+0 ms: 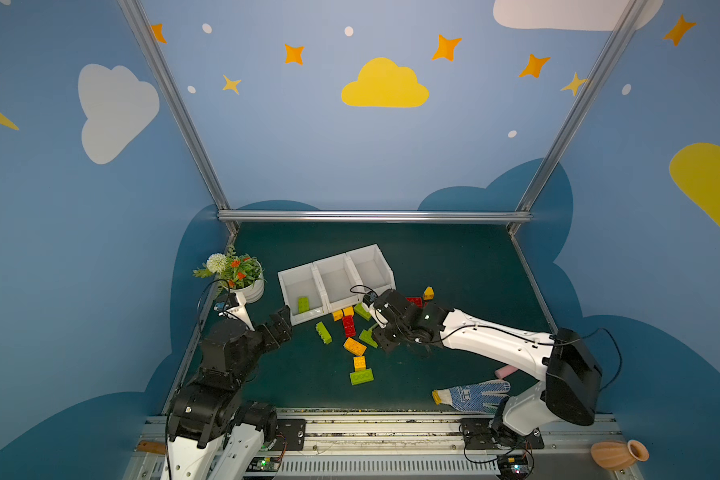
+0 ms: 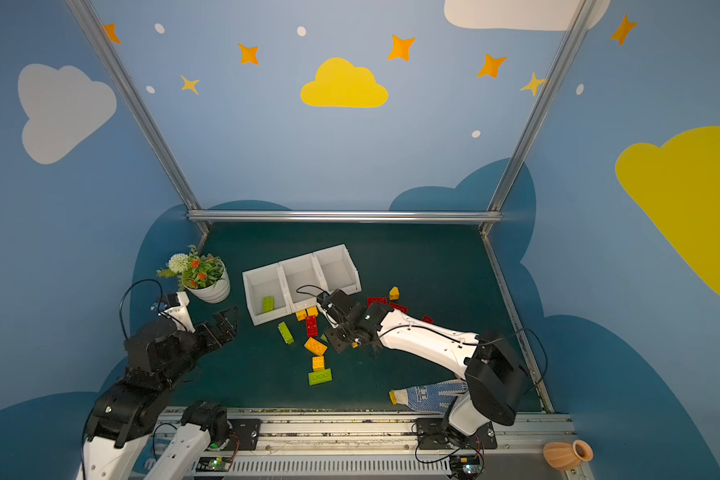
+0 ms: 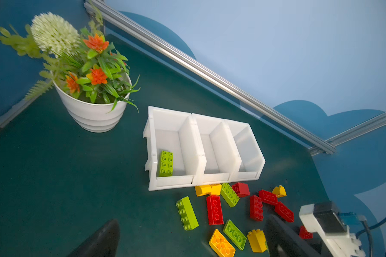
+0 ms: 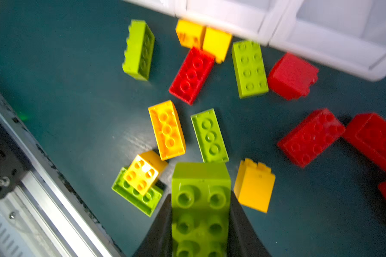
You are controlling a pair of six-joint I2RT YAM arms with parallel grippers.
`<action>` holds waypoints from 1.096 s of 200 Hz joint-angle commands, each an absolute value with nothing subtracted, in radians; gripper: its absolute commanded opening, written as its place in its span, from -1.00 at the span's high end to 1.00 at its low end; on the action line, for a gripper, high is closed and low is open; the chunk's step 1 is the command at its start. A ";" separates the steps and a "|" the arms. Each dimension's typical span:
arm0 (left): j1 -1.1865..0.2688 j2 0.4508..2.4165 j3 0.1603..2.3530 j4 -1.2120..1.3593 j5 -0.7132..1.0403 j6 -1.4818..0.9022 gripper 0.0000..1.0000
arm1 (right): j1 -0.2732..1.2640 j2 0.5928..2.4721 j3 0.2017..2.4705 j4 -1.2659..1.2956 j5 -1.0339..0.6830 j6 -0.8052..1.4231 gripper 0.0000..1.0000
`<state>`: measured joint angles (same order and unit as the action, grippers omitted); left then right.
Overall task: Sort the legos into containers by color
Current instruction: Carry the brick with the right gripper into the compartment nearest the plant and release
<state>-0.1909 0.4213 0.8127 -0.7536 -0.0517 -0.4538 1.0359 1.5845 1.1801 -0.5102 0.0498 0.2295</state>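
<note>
my right claw (image 4: 200,193) pinches a lime green brick (image 4: 200,213) by its long sides, studs facing the wrist camera. red, yellow and green loose legos (image 4: 166,130) lie scattered on the dark green mat (image 1: 433,257) just in front of the three joined white bins (image 3: 188,138), two yellow ones touching the bins' front wall. my left claw (image 1: 282,321) hangs spread wide near the left end bin, apart from every brick. inside that bin a second lime green brick (image 3: 166,163) lies flat, studs up.

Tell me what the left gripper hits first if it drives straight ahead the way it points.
The left gripper would probably meet the leftmost container at its near wall, though depth is unclear.
</note>
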 commanded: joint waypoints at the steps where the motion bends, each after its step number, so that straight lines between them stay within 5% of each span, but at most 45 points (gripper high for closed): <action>1: -0.191 0.387 0.807 -0.769 -0.133 -0.468 -1.00 | 1.029 1.663 1.277 -0.502 -0.010 0.209 0.64; 178: -0.207 0.306 0.819 -0.806 -0.261 -0.514 -1.00 | 0.988 2.410 2.253 -0.522 -0.217 0.232 0.63; 219: -0.226 0.323 0.817 -0.802 -0.254 -0.511 -1.00 | 0.958 2.525 2.421 -0.541 -0.229 0.253 0.37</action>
<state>-0.2150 0.3172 0.8127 -0.7952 -0.2417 -0.5106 0.9787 2.4733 2.3341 -0.5091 -0.2085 0.2317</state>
